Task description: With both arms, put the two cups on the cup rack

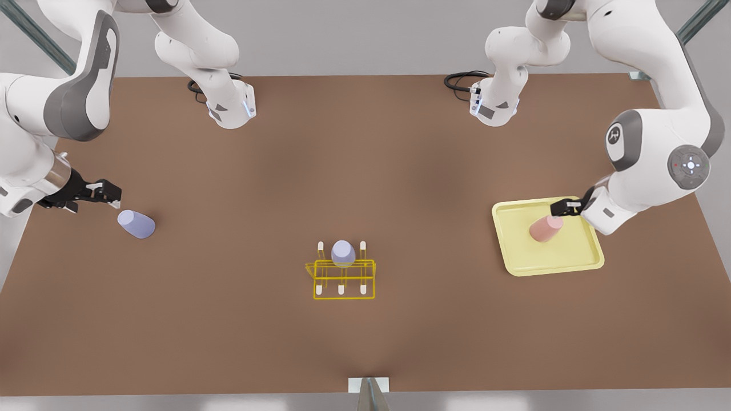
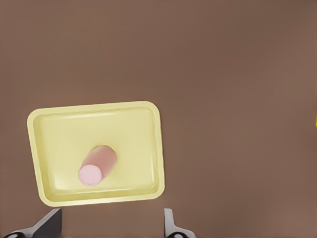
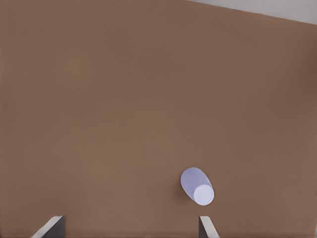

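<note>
Brown table [image 1: 365,171] carries everything. Left gripper [image 1: 562,206], jaws spread and empty, hangs at 1 o'clock of the pink cup [image 1: 545,228] on the tray [image 1: 514,251]. Right gripper [image 1: 108,194], jaws likewise released, hangs at 10 o'clock of the periwinkle cup [image 1: 136,224].

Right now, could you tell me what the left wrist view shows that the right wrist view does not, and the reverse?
The left wrist view alone shows the pink cup standing upside down on the pale-yellow tray, with the left hand open above them. The right wrist view alone shows the periwinkle cup upside down on the bare table, below the open right hand. Both share the brown table and one inverted cup in front of spread fingers.
</note>
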You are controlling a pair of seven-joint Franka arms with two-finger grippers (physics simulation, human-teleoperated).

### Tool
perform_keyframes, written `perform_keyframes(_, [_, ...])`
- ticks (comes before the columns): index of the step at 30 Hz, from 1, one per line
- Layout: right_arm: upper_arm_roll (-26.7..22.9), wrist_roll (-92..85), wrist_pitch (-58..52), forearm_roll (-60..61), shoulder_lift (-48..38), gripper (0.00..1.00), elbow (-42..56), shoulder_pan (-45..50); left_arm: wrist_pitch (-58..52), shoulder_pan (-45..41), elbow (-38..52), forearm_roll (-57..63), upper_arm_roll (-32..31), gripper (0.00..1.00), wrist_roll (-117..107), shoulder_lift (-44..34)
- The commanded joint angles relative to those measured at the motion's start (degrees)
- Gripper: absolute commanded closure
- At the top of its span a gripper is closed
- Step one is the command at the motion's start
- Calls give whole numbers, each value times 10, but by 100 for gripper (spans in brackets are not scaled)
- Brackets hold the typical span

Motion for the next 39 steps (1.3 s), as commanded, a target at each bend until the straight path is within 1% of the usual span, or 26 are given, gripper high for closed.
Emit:
perform_keyframes(1, [2, -25, -5, 0, 0, 0, -1, 1, 7, -1, 0, 1, 1, 0, 10, -2])
perform_keyframes(3, [2, -32, -5, -3, 7, 0, -1, 1, 17, 2, -6, 3, 3, 0, 14, -2])
perform_keyframes(5, [2, -34, 15, -15, 59, 0, -12, -1, 244, 14, -163, -1, 44, 0, 94, -1])
perform_keyframes(6, [0, -36, 40, -19, 71, 0, -27, -11, 308, 14, -210, -2, 51, 0, 116, -2])
perform_keyframes(7, [0, -61, 85, -19, 79, 0, -53, -38, 338, 14, -245, -2, 60, 0, 120, -2])
perform_keyframes(8, [0, -75, 126, -14, 96, 0, -74, -63, 346, 14, -257, -2, 66, 0, 121, -1])
perform_keyframes(9, [0, -76, 169, -14, 99, 0, -94, -71, 392, 15, -293, -2, 70, 0, 121, -2])
perform_keyframes(11, [0, -78, 228, -11, 97, 0, -126, -83, 430, 16, -333, -2, 75, 0, 121, -2])
perform_keyframes(12, [0, -107, 265, -6, 95, 0, -152, -100, 433, 16, -342, -2, 75, 0, 121, -2])
perform_keyframes(14, [0, -126, 304, 12, 86, 0, -193, -110, 450, 18, -361, -2, 79, 0, 123, -1])
perform_keyframes(15, [0, -167, 340, 33, 84, 0, -212, -115, 477, 19, -383, -1, 86, 0, 123, -1])
perform_keyframes(16, [0, -220, 378, 60, 75, 0, -242, -126, 477, 19, -386, -1, 89, 0, 123, -1])
perform_keyframes(21, [-2, -244, 382, 57, 52, 0, -295, -146, 479, 16, -390, -2, 89, 0, 121, 25])
perform_keyframes(26, [-19, -242, 404, 36, 52, 0, -332, -147, 474, 10, -391, -3, 89, 0, 120, 51])
perform_keyframes(30, [-37, -243, 439, 30, 54, 0, -370, -147, 469, 13, -395, -3, 89, 0, 120, 61])
perform_keyframes(33, [-41, -241, 471, 30, 52, 0, -398, -147, 469, 13, -400, -4, 89, 0, 120, 67])
perform_keyframes(39, [-55, -241, 501, 30, 66, 0, -412, -149, 467, 10, -405, -4, 89, 0, 120, 79])
